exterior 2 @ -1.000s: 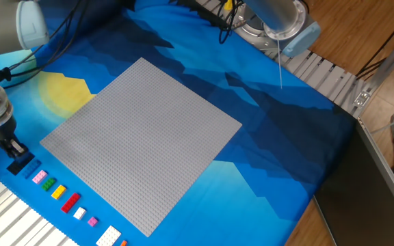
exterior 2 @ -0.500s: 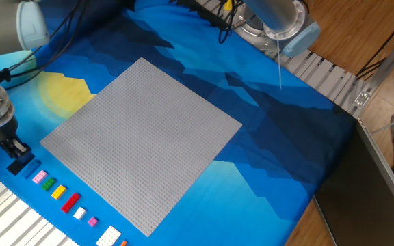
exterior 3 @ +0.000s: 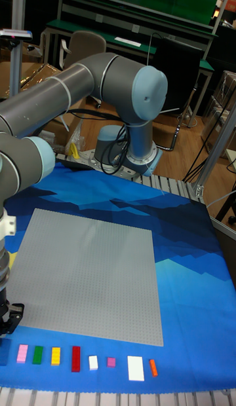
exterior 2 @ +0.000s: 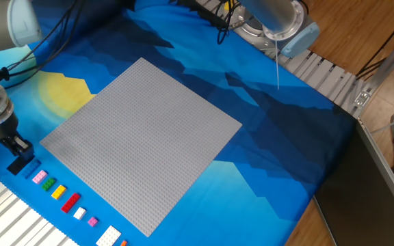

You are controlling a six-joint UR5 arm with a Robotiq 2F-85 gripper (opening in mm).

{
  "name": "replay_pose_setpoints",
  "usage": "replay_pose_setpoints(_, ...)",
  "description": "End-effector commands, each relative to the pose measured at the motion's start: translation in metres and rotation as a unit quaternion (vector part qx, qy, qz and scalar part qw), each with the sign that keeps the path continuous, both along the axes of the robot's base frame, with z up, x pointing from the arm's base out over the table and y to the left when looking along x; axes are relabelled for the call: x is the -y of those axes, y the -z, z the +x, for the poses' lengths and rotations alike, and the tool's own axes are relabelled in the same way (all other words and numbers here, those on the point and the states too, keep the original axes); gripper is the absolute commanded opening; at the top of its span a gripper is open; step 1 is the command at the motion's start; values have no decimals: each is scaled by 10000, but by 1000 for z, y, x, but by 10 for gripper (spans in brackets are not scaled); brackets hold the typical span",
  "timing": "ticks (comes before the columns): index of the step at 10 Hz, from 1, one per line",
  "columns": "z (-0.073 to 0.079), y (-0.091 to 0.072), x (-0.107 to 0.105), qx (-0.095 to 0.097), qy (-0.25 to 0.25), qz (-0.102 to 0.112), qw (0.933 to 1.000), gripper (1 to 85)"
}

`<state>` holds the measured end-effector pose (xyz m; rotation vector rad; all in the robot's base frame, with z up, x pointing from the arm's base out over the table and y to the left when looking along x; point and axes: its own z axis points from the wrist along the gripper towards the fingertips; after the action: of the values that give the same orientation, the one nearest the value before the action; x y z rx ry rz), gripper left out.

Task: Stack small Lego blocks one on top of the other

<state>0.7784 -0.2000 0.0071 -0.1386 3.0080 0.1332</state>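
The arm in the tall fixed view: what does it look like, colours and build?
The arm is made of thick grey tubular links with light blue caps at the joints. Black cables loop near its base. The gripper is small, black and blocky, below a silvery ribbed wrist.

Grey baseplate (exterior 2: 142, 143) flat on blue cloth (exterior 2: 279, 137); office chair (exterior 3: 82, 46) behind.

blue printed cloth (exterior 2: 279, 137) over table, grey baseplate (exterior 2: 142, 143) on it, row of small Lego blocks (exterior 3: 75, 357) along its edge

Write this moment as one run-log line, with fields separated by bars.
phase: reach | gripper: over black block, grasp unclear | row of blocks: unstacked, beside baseplate | stack: not started
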Motion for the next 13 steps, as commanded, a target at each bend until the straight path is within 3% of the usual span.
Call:
replay_pose_setpoints(1,2,2,1,1,-10,121,9999,403)
replay_pose_setpoints(6,6,-5,-1,-80,20,157,9998,407)
replay_pose_setpoints(9,11,4,-6,-83,50,191,9998,410)
replay_pose_setpoints(13,8,2,-2,-165,104,128,9997,410)
